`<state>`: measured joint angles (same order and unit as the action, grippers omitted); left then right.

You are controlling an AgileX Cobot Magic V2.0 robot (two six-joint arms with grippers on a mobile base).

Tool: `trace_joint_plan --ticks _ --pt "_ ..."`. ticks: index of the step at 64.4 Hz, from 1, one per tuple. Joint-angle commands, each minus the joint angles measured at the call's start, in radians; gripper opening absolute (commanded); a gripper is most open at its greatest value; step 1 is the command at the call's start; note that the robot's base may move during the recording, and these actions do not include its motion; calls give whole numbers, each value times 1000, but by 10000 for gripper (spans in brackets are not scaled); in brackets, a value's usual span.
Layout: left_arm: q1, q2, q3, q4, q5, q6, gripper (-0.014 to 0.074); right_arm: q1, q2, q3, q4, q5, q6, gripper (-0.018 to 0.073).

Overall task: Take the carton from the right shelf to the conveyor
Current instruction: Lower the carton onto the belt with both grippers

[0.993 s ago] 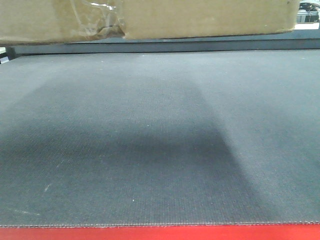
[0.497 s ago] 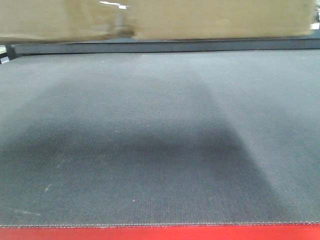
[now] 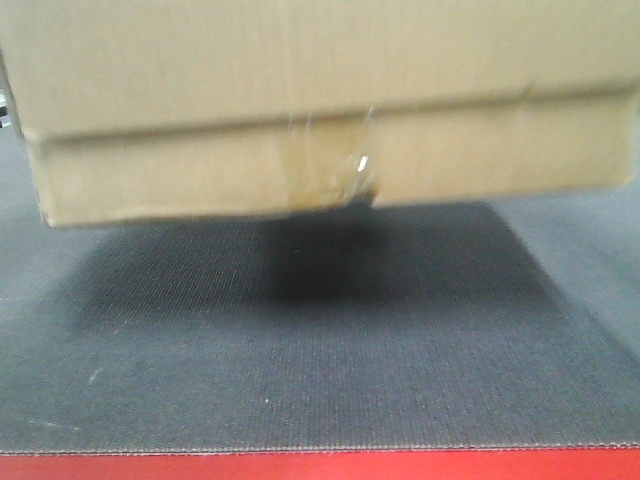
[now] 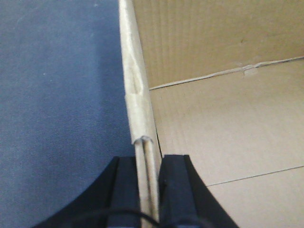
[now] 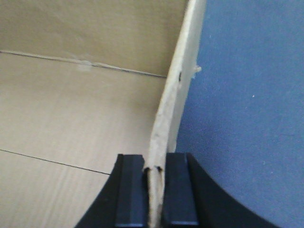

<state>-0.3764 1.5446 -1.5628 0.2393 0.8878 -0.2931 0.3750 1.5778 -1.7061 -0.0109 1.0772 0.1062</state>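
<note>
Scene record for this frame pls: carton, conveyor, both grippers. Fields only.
carton: brown box, open top, tape on bottom seam, image blurred
carton position: over the conveyor, dark shadow beneath; clear of the belt
left gripper: fingers clamp carton's left wall
right gripper: fingers clamp carton's right wall
right shelf: not in view

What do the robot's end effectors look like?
Both are matte black. The left end effector has two blocky, flat-tipped fingers flaring into a curved base, with a thin black cable across it. The right end effector looks the same, no cable visible.
</note>
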Motion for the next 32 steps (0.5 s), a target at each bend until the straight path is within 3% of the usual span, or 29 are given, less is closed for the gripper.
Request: trace_joint_plan --ticks 1,11,18,22,28,32 --pt "12 22 1 43 -51 -11 -19 -5 33 -7 -9 -44 -14 -61" --pt "35 47 1 53 -64 -22 -15 -5 80 -7 -22 -54 -21 -57" --pt "48 60 1 56 -57 -26 73 -5 87 -7 -22 -54 -21 66" --pt "52 60 1 56 -47 -26 190 -5 87 -7 -22 -52 -21 235" --pt "52 51 1 56 -46 -26 465 -5 85 -19 -24 -45 -21 500" --pt "52 44 1 56 -40 -28 615 -5 79 -31 -24 -33 -21 576"
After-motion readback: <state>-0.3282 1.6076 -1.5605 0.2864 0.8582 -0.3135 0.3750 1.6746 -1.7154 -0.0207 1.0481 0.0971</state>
